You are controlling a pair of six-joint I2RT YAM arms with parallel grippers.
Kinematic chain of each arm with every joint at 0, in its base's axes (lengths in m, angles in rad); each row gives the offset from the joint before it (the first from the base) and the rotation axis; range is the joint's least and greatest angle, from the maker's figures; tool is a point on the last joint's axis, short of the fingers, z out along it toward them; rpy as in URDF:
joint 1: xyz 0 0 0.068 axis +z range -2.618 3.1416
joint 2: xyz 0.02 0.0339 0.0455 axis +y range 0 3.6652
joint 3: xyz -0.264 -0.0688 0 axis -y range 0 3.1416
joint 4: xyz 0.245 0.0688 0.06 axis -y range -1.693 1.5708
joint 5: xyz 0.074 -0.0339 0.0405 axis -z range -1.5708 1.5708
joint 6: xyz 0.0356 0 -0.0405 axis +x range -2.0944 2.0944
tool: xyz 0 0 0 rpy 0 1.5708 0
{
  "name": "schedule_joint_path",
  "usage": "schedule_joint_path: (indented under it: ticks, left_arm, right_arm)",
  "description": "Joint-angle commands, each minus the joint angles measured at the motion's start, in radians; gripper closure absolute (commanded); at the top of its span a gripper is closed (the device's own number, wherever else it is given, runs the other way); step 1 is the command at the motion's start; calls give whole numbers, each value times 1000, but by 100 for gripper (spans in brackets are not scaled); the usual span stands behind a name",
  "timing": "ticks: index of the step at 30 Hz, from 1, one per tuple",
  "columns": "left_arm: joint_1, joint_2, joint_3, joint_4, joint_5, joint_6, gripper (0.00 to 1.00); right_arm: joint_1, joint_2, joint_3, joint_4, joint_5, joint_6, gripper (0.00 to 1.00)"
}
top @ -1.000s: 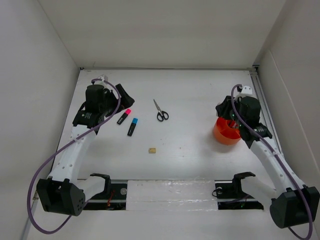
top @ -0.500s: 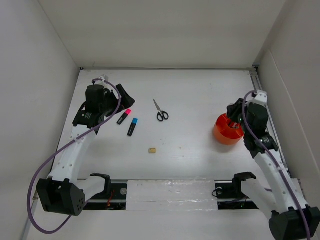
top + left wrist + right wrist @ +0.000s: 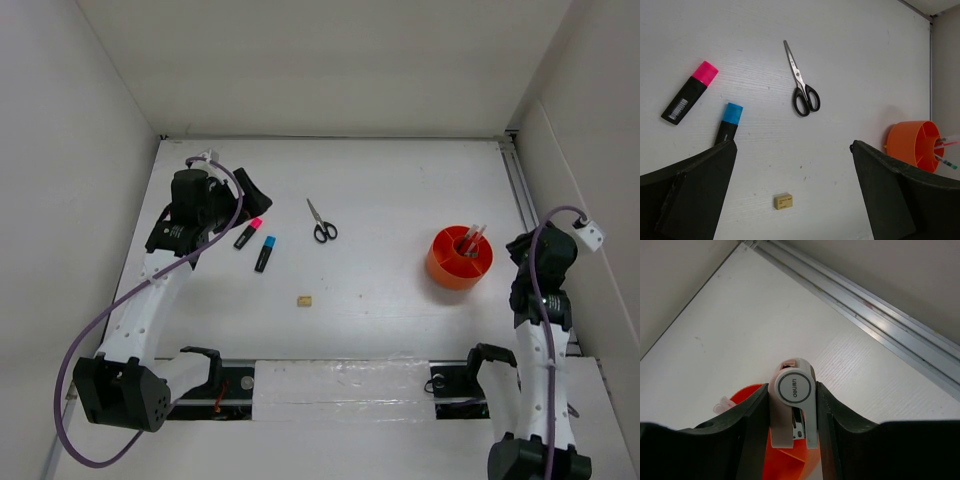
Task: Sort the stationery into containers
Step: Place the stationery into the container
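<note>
1. Scissors (image 3: pixel 800 86): black handles, silvery blades
2. One marker (image 3: pixel 690 93): black body, pink cap, white barcode label
3. Other marker (image 3: pixel 729 122): black body, blue cap
4. Eraser (image 3: pixel 783 201): tan
5. Cup (image 3: pixel 450 272): orange
6. Pinkish-white piece (image 3: pixel 795 407): grey ring
7. Table (image 3: pixel 390 200): white

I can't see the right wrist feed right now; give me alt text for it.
The fingers clamp a white piece with a round grey-ringed end, the orange cup showing just below it. Beyond lie the white table and a metal rail at its edge.
</note>
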Motion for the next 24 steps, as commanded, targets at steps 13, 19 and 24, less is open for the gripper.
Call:
schedule_joint_path:
  ticks: [13,19,24]
  left_arm:
    - [1,-37,-10,42,31,15,1]
    - [1,-37,-10,42,31,15,1]
    - [1,-46,-10,42,31,15,1]
  right_arm:
    - [-38,65,-43,106,-129,-2,100]
    - [-38,119,-43,143,-129,8,100]
    - [-38,153,-52,174,-167,8,100]
